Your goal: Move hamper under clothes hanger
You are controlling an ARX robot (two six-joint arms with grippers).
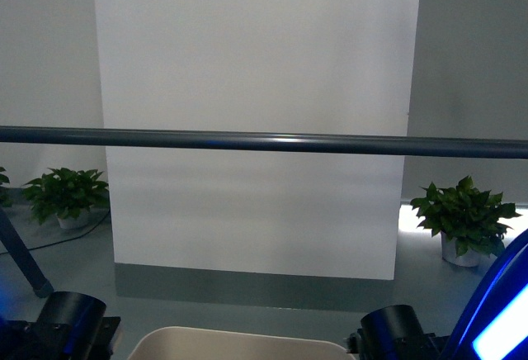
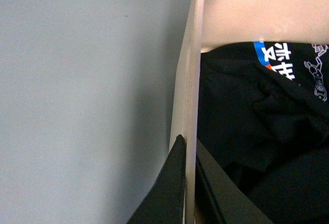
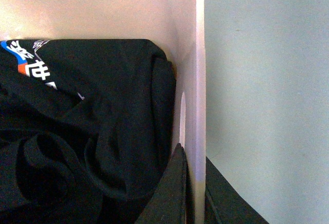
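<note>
The beige hamper (image 1: 239, 345) shows only its far rim at the bottom middle of the front view, between my two arms. The clothes hanger's dark grey rail (image 1: 264, 141) runs level across the whole front view, above and beyond the hamper. My left gripper (image 2: 189, 180) is shut on the hamper's side wall (image 2: 187, 90), one finger outside and one inside. My right gripper (image 3: 195, 183) is shut on the opposite wall (image 3: 199, 80) the same way. Black clothing (image 3: 92, 131) with a blue and white print (image 2: 277, 57) lies inside the hamper.
A white panel (image 1: 256, 54) stands against the grey wall behind the rail. Potted plants sit on the floor at left (image 1: 68, 195) and right (image 1: 464, 220). A dark rack leg (image 1: 21, 257) slants down at far left. Grey floor (image 2: 77, 106) lies beside the hamper.
</note>
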